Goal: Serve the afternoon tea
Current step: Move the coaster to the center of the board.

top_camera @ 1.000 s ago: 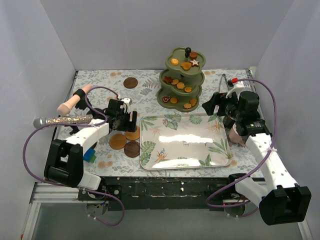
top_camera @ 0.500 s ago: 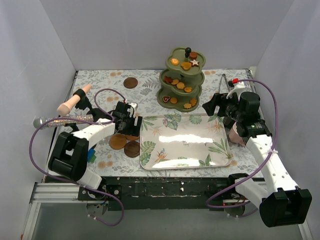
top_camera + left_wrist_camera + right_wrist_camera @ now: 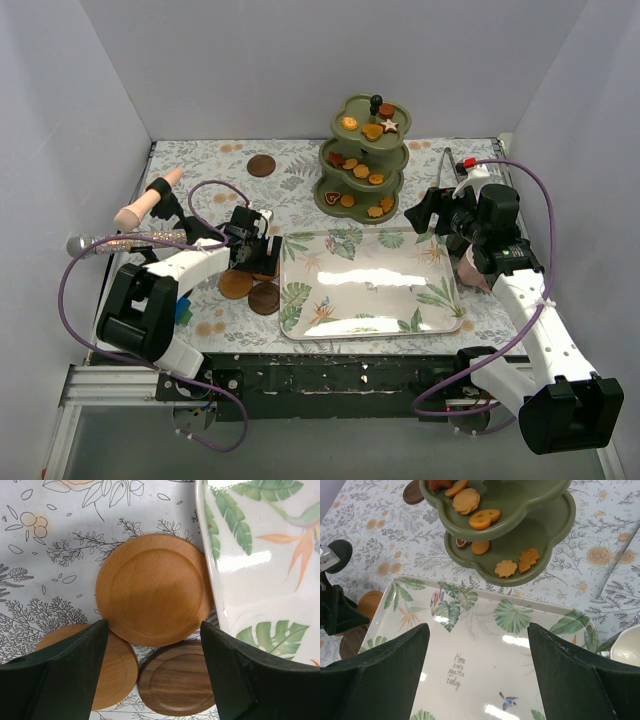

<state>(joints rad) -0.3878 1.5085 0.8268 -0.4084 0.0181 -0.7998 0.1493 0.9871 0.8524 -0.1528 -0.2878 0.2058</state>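
The olive-green three-tier stand point(image 3: 363, 160) with a black knob stands at the back, with orange and brown biscuits point(image 3: 361, 171) on its tiers. It also shows in the right wrist view point(image 3: 540, 527). My left gripper point(image 3: 257, 257) is open and empty, low over three brown coasters beside the tray's left edge. In the left wrist view my left gripper point(image 3: 152, 626) straddles a light coaster point(image 3: 152, 587) lying partly on another light coaster point(image 3: 117, 667) and a dark coaster point(image 3: 175, 682). My right gripper point(image 3: 420, 213) is open and empty, above the tray's far right corner point(image 3: 477, 630).
A leaf-patterned tray point(image 3: 370, 285) lies centre front. A fourth dark coaster point(image 3: 261, 165) sits at the back left. A glittery microphone point(image 3: 125, 241) and a pink rod point(image 3: 145, 200) lie at the left. A pink mug point(image 3: 468, 270) shows under the right arm, and a white mug rim point(image 3: 627, 645).
My left gripper has moved only slightly, over the coasters next to the tray. The right arm has barely moved.
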